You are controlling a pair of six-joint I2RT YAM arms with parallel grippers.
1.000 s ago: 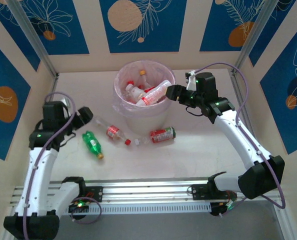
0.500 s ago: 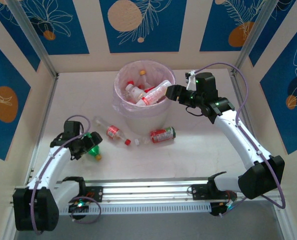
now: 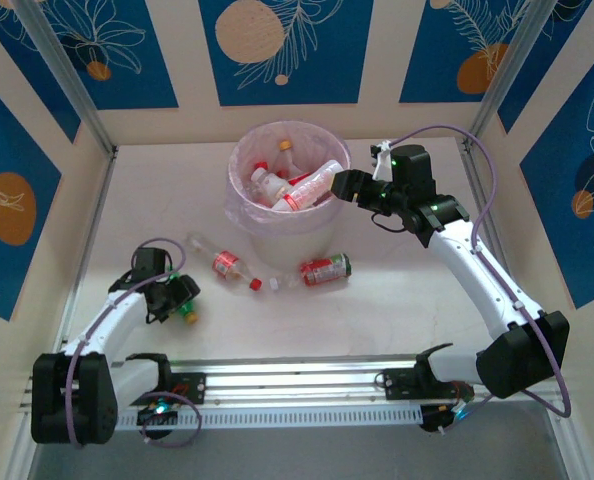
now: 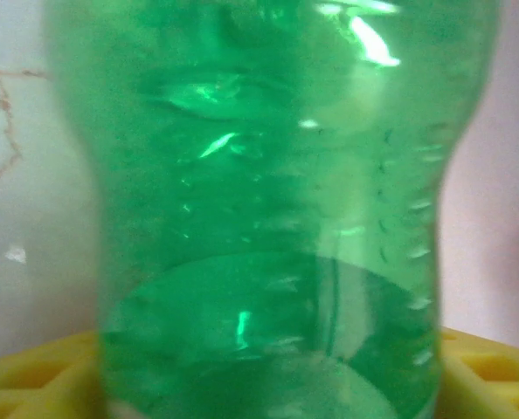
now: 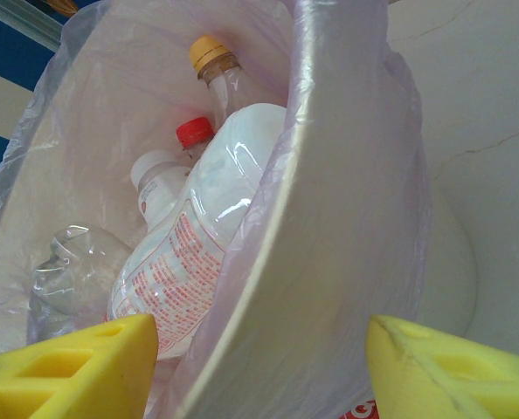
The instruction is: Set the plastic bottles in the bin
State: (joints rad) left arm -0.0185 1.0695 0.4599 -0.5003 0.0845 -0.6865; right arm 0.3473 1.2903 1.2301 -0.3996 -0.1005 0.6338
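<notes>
My left gripper (image 3: 174, 296) is down over the green bottle (image 4: 268, 175) near the table's left front, and only the bottle's yellow cap (image 3: 189, 318) and green neck poke out. In the left wrist view the bottle sits between the yellow pads (image 4: 32, 375), which are closing on both its sides. The bin (image 3: 247, 228) stands at centre back with several bottles (image 3: 287, 180) inside. My right gripper (image 3: 343, 186) hangs open at its right rim (image 5: 329, 218), holding nothing. A clear red-labelled bottle (image 3: 225, 263) and a second red-labelled one (image 3: 324, 269) lie in front of the bin.
A red cap (image 3: 256, 284) sits on the clear red-labelled bottle's neck. Side walls and metal posts close in the table left and right. The aluminium rail (image 3: 297, 380) carrying the arm bases runs along the near edge.
The left arm has swung forward and dropped onto the green bottle, and its jaws are closing in on it. The right arm has not moved.
</notes>
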